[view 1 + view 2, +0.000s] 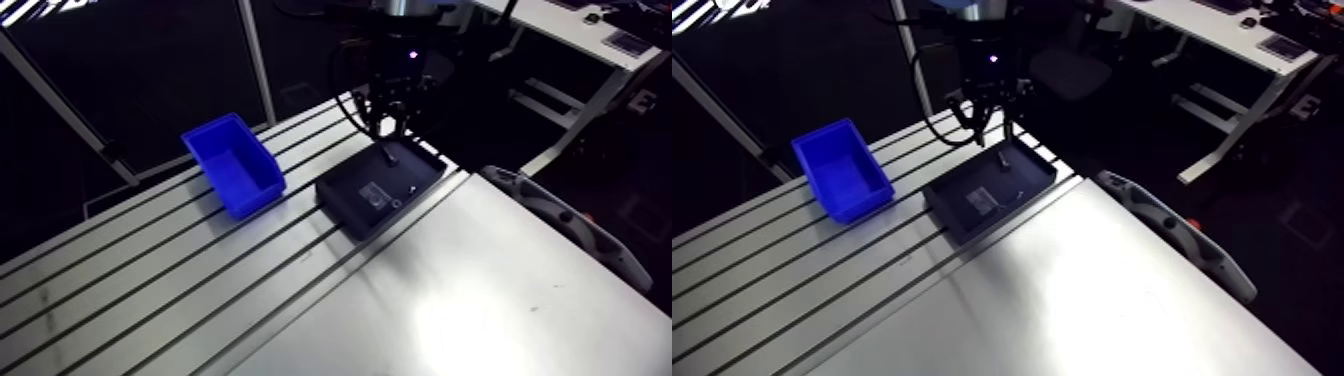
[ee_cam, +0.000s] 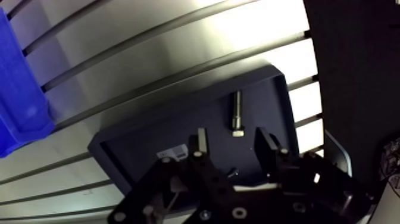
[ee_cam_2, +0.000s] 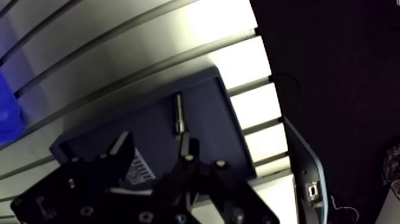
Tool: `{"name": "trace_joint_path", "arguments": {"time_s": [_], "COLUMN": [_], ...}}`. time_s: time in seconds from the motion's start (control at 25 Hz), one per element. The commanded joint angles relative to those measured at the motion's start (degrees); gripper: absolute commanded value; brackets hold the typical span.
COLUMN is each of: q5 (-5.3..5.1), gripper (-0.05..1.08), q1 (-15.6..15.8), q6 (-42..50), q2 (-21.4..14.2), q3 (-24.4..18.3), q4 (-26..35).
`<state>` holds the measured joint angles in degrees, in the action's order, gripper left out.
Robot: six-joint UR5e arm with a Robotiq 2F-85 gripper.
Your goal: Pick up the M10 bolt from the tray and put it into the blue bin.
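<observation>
The M10 bolt [image 2: 237,113] lies flat in the dark tray [image 2: 149,140], near the tray's far corner, with its head toward the gripper. My gripper [image 2: 233,143] hovers above the tray, open and holding nothing, and the bolt lies just ahead of the gap between the two fingers. In the arm view the gripper [image 1: 388,112] hangs over the tray's back end [image 1: 425,170], a little above the bolt [image 1: 390,157]. The blue bin [image 1: 235,165] stands empty on the slotted table, left of the tray and a short gap away.
A pale label [image 1: 374,195] and a couple of small parts [image 1: 411,189] also lie in the tray. A grey curved piece [image 1: 565,222] runs along the table's right edge. Smooth metal sheet [image 1: 450,300] covers the table's near right part.
</observation>
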<state>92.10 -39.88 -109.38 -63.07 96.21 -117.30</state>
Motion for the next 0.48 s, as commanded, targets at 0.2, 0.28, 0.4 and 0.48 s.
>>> {"name": "trace_joint_path", "arguments": {"time_s": [0.2,0.28,0.4,0.48], "q5": [0.93,1.02,1.11,1.98], "gripper": [0.52,0.52,0.57,0.55], "q1": [-0.20,-0.20,-0.20,-0.20], "q6": [0.00,0.00,-0.09,-0.35], "q2": [1.07,1.16,1.25,1.25], "q3": [0.69,0.78,1.31,1.83], "q4": [-1.66,-2.10,-3.24,-3.60]}}
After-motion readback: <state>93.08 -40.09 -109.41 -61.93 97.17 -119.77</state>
